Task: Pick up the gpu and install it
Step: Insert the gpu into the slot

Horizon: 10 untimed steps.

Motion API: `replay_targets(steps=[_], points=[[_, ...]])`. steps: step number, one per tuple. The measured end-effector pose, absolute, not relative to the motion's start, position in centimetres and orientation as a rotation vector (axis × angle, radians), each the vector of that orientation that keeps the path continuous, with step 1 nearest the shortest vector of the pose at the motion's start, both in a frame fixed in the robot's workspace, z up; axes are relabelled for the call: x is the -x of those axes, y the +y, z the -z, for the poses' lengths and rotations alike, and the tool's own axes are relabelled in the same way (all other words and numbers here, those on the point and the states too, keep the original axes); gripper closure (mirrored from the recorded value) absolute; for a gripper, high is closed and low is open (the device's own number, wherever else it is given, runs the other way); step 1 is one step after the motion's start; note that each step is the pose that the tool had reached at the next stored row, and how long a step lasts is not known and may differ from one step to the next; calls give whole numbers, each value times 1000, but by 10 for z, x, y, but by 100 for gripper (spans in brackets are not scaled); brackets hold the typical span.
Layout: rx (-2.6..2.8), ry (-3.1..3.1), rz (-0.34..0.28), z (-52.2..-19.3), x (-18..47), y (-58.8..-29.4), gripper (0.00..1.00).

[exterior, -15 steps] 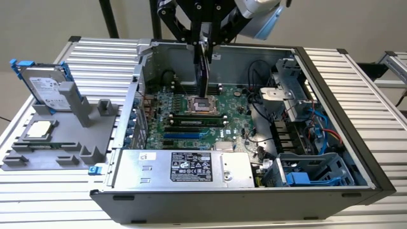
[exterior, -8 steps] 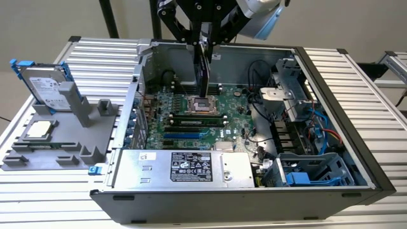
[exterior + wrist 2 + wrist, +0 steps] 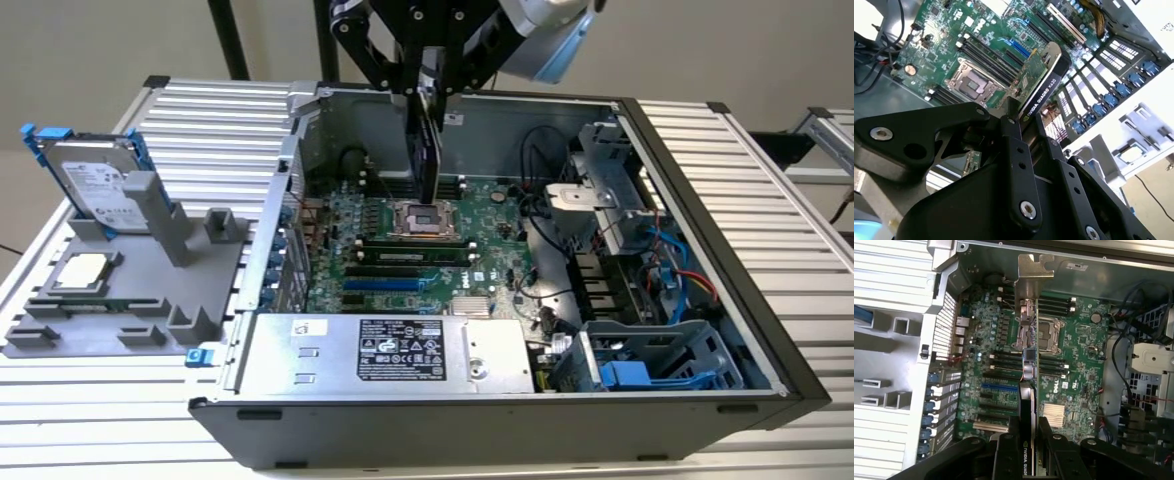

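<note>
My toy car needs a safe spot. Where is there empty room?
Bare ribbed metal table in front of the grey plastic holder, and beyond the black computer case on the exterior view's right. Inside the case is crowded: the gripper holds the black gpu card.

Plain beige wall (image 3: 94,40) behind, evenly lit. Ribbed alu surface (image 3: 94,420) in front, w/ dark post (image 3: 230,38) at far edge. 2nd ribbed frame (image 3: 830,150) near the edge on the exterior view's right.

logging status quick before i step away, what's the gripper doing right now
Gripper: fingers shut on the gpu, holding it on edge over the motherboard.
</note>
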<state>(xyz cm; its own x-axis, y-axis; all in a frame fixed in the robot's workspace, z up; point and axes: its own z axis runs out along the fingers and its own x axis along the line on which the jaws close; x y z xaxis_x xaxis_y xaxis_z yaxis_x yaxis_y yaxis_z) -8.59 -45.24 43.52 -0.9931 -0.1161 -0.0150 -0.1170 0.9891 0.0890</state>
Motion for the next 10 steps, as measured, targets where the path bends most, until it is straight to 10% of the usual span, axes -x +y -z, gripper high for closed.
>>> replay_targets(steps=[10], points=[[229, 3122, -141, -435, 86, -452, 100]])
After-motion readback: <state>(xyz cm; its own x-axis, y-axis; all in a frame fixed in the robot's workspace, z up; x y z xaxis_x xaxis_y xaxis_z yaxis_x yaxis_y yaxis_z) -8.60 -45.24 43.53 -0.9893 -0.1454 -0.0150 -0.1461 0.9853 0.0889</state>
